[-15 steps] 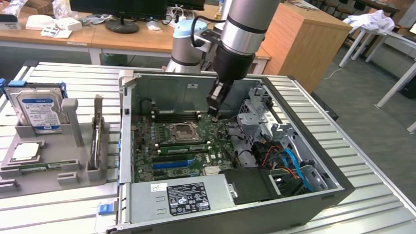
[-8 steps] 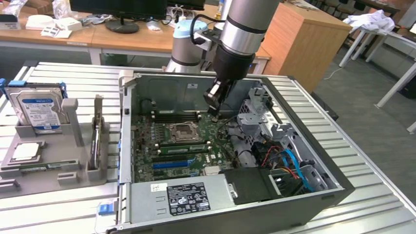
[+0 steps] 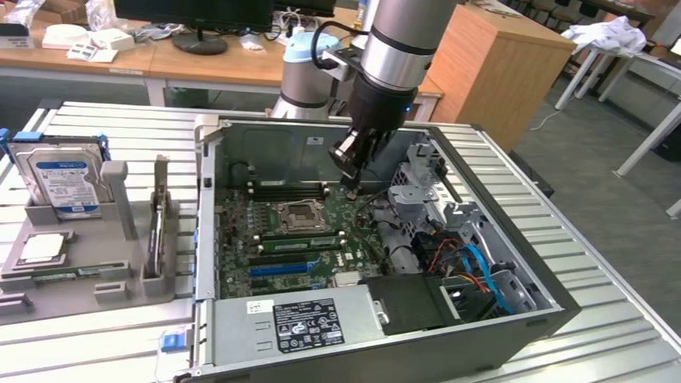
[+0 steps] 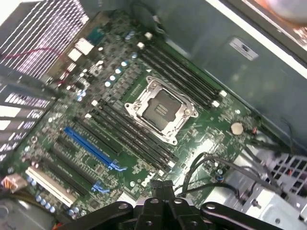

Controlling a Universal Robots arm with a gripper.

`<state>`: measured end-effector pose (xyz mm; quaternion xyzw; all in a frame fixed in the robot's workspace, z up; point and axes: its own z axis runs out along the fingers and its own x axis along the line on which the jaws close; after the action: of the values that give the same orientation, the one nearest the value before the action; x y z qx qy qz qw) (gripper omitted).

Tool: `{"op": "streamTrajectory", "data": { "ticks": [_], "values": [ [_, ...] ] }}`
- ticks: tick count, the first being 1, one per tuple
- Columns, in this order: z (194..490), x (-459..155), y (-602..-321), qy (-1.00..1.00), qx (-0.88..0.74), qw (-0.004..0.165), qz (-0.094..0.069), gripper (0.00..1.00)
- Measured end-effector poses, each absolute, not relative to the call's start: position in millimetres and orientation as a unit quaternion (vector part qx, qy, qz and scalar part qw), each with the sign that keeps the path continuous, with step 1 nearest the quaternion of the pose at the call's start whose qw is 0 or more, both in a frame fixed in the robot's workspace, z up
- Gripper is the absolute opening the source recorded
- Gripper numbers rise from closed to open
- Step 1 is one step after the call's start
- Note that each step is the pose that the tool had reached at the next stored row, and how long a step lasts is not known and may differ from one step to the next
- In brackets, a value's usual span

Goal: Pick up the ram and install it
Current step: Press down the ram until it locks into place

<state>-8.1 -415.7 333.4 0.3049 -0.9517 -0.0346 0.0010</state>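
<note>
The ram (image 3: 159, 212) is a thin long stick standing on edge in a slot of the grey holder (image 3: 117, 279), at the exterior view's left, outside the computer case. My gripper (image 3: 350, 183) hangs well apart from it, inside the open case (image 3: 213, 207) above the motherboard, beside the processor socket (image 3: 298, 214). Its fingers are shut together with nothing between them. In the wrist view the closed fingertips of the gripper (image 4: 162, 184) point at the board near the long black memory slots (image 4: 129, 136), and the socket (image 4: 160, 109) lies between two banks of slots.
A hard drive (image 3: 66, 179) with a blue-white label stands in the holder, with a square silver processor chip (image 3: 43, 249) lying in front of it. Inside the case are a power supply (image 3: 298, 323), a metal drive cage (image 3: 426, 191) and blue and orange cables (image 3: 479, 267).
</note>
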Motion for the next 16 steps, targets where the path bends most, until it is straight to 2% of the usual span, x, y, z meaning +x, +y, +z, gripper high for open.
{"op": "streamTrajectory", "data": {
  "ticks": [16],
  "values": [
    [333.4,-8.1,-415.8,-0.986,0.164,-0.004,-0.034,0.11]
  ]
}}
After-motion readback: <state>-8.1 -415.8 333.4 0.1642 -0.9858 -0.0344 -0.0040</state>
